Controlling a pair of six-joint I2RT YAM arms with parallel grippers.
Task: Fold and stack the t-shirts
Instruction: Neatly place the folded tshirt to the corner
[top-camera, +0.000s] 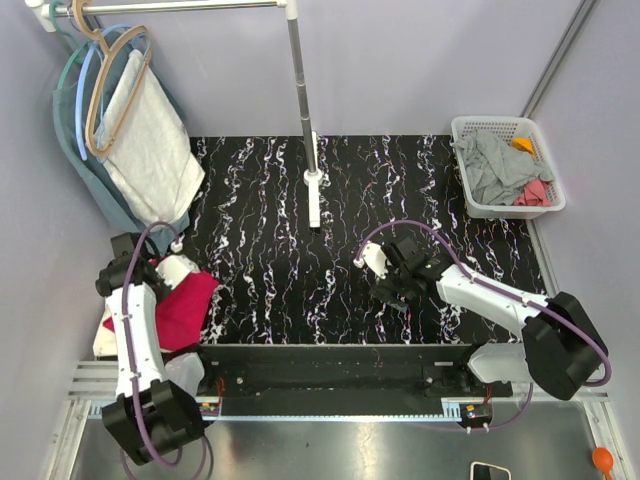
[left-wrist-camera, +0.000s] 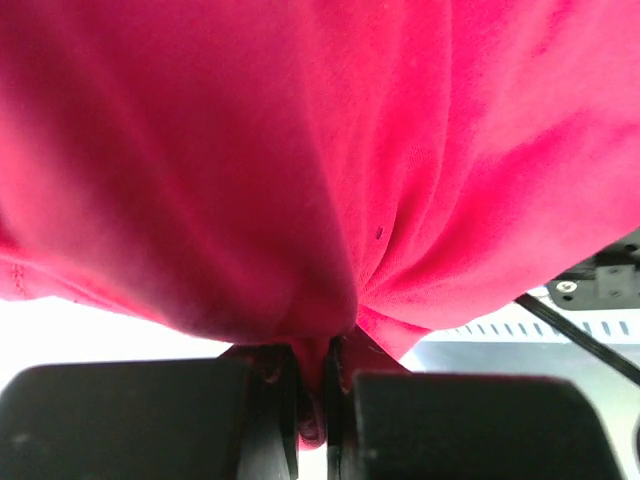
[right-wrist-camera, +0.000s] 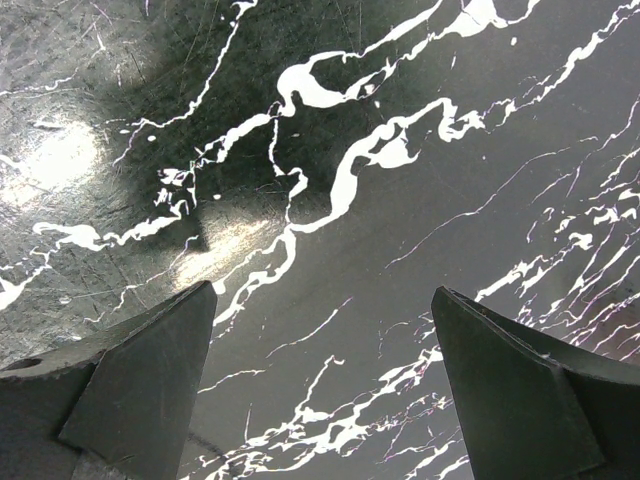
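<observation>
A red t-shirt (top-camera: 185, 305) hangs bunched at the table's left edge, held by my left gripper (top-camera: 165, 265). In the left wrist view the red t-shirt (left-wrist-camera: 320, 160) fills the frame and a fold of it is pinched between the shut jaws of my left gripper (left-wrist-camera: 318, 400). My right gripper (top-camera: 395, 285) hovers over the bare marble tabletop (top-camera: 300, 270) right of centre; in the right wrist view it (right-wrist-camera: 325, 330) is open and empty, with only the tabletop (right-wrist-camera: 330, 180) below.
A white basket (top-camera: 480, 210) with grey, red and orange garments stands at the back right. A clothes rack pole (top-camera: 300, 90) stands on a white base at the back centre. Hangers with a white shirt (top-camera: 150, 150) hang at the back left.
</observation>
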